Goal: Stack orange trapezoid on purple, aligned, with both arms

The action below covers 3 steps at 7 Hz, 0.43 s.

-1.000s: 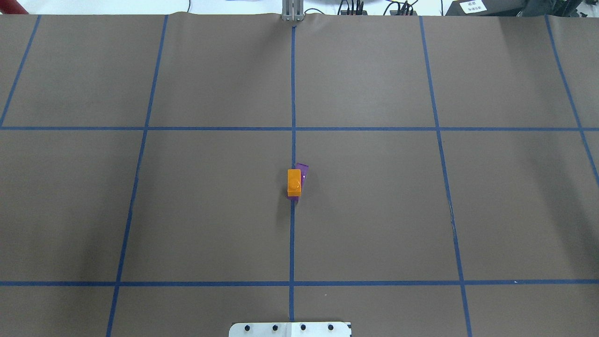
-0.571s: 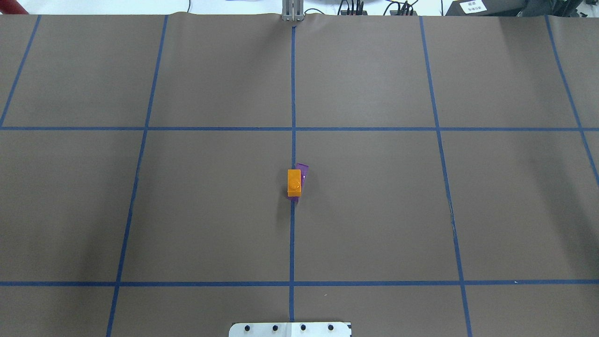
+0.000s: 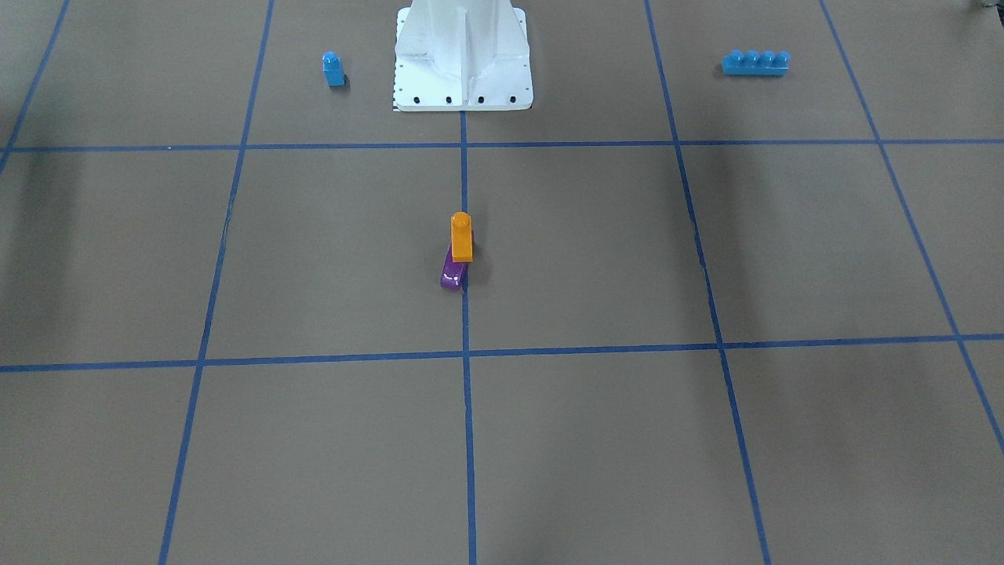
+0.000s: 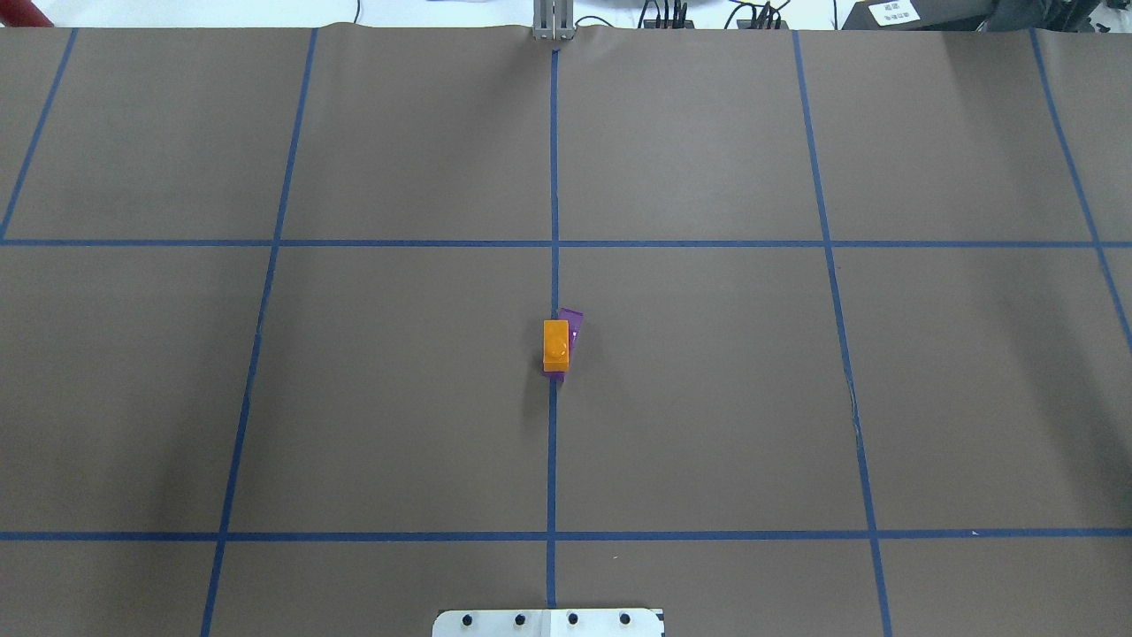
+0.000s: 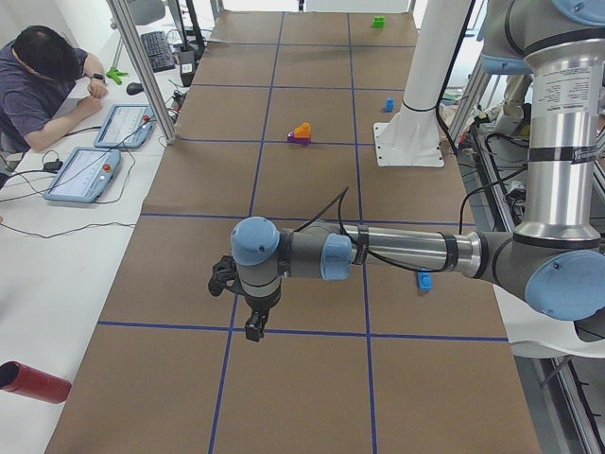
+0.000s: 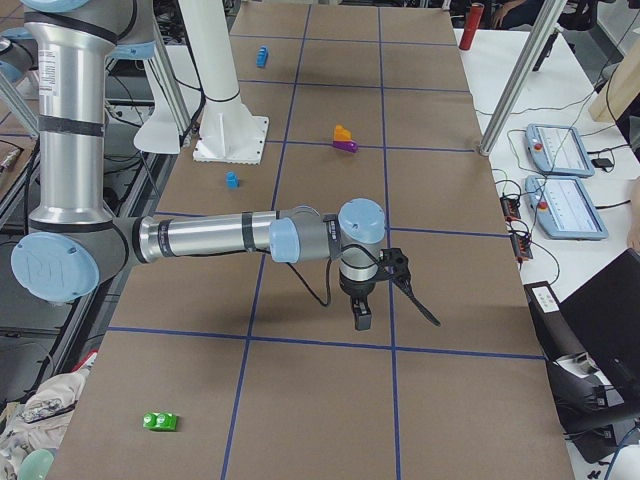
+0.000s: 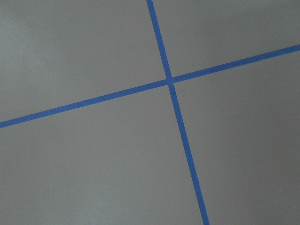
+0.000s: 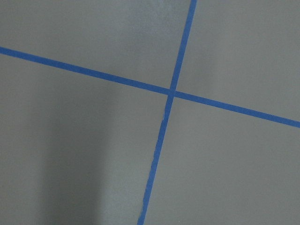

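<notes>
front-facing: orange trapezoid (image 3: 461, 238) stud-up on the purple (image 3: 452, 275), out on the brown table cover (image 3: 235, 251) straight ahead of the white base (image 3: 463, 59), touching but twisted, with the purple's glossy end poking out on the side away from the base; small blue brick (image 3: 333, 69) just beside the base on its right-arm side, long blue brick (image 3: 755, 63) well off on its left-arm side. overhead: the pair ahead of the base, on the blue tape line (image 4: 554, 177) running out from it, purple showing past the orange at one far corner and at the near edge, not squared up. exterior left: left gripper (image 5: 254, 329) pointing down at the table cover, well apart from the base and the stack; cannot tell whether fingers spread or pressed together. exterior right: right gripper (image 6: 361, 319) likewise pointing down, well apart from the base on its other side; cannot tell the finger state here either. wrist views: only table cover and crossing blue tape line.
</notes>
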Motion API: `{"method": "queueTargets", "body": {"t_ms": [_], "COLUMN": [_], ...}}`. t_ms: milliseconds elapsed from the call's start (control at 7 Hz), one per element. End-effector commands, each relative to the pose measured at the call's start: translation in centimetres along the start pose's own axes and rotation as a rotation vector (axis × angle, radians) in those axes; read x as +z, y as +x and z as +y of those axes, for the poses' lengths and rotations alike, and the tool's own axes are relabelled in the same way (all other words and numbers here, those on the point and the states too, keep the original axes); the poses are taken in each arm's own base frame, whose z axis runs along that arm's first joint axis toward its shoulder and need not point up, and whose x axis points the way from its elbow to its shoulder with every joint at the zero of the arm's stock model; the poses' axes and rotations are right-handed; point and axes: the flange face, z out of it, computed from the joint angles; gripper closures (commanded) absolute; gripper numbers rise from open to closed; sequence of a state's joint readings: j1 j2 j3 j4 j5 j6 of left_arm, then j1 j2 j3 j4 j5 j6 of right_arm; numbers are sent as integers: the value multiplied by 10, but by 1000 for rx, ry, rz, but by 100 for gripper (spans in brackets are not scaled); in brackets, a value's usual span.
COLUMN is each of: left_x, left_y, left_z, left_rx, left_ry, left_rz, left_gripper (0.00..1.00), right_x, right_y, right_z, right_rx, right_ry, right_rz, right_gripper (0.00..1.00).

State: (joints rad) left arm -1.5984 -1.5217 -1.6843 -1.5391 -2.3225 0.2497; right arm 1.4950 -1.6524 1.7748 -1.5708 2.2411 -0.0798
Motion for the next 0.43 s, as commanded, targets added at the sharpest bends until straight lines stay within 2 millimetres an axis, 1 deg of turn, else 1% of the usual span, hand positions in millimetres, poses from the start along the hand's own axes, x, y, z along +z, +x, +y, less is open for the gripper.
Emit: {"method": "queueTargets", "body": {"t_ms": [0, 286], "left_x": [1, 0], "left_y": [-1, 0], "left_z": [0, 0], "left_rx": [-2, 1], "left_ry": [-2, 1], "left_rz": [1, 0], "left_gripper": [0, 0], "right_x": [1, 1], "right_y": [-1, -3], "right_z": [0, 0], "right_rx": [-1, 0], "right_ry": [-2, -2], "right_rz": [-2, -23], "right_gripper": [0, 0]}}
